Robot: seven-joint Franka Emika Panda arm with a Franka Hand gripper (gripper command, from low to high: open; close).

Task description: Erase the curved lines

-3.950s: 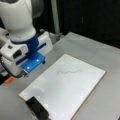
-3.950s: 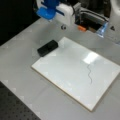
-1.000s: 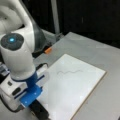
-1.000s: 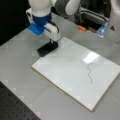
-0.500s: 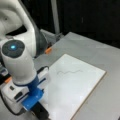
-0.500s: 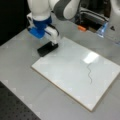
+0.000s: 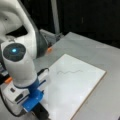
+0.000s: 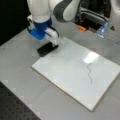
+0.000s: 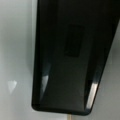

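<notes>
We see a grey tabletop [image 8: 20, 75] that fills most of both front views, and on it lies a large white board [image 8: 72, 75], flat, with a thin brown edge. The white robot arm [image 7: 22, 65] with its blue wrist piece reaches down over one corner of the board: at a front view's lower left [image 7: 32, 100] and at a front view's upper left [image 8: 40, 30].

The hand [image 8: 51, 43] stands right above a black eraser [image 8: 46, 49], which lies on the tabletop just beside the board's corner, its end touching or overlapping the board's edge. In a front view the eraser [image 7: 41, 113] shows only as a dark shape under the blue piece. In the wrist view the eraser [image 9: 72, 57] fills a little over half the picture, a glossy black block on the pale surface. We cannot tell whether the hand's fingers are apart or closed on the eraser.

The curve lines [image 8: 89, 73] are a thin, faint dark squiggle drawn on the board, whole and unsmudged. In a front view they lie well apart from the hand, toward that view's right, near a bright glare patch. In a front view the same squiggle [image 7: 70, 72] runs across the board's middle, up and to the right of the hand.

A small orange thing [image 8: 81, 28] lies on the tabletop beyond the board.
</notes>
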